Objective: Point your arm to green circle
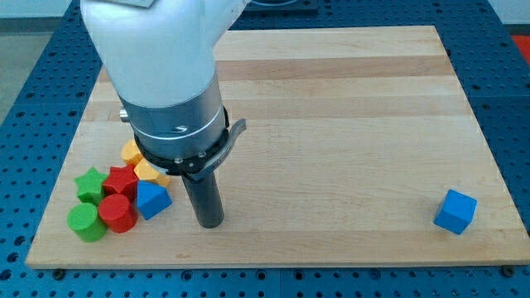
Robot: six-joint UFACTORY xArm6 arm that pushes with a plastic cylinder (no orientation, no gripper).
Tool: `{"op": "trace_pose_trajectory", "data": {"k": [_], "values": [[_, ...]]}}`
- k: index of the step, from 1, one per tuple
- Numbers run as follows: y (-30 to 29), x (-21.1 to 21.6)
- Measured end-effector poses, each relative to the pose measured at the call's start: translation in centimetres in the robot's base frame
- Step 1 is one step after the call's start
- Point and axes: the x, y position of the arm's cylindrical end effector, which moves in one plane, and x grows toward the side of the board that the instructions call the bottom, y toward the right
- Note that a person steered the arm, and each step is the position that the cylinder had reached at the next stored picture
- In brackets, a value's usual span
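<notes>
Nearest the view's bottom: green circle (86,222), left of my tip (210,222), beside red cylinder (117,213) and blue triangle (152,199). No pincer fitted (plain rod). Farther: green star (89,184), yellow blocks (132,152).

arm (157,50): white housing entering from the view's top left, upright over the board
collar (175,124): grey and dark ring below the housing
my tip (210,223): rod's lower end, near the view's bottom, left of centre
</notes>
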Motion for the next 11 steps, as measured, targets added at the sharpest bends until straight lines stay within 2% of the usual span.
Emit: {"op": "trace_pose_trajectory", "data": {"k": [1, 2, 5, 6, 9, 11], "values": [[-1.7, 2.5], [-1.8, 2.7], [-11.4, 4.5], [-11.4, 4.5], [-16.4, 4.5], [-16.7, 4.5]]}}
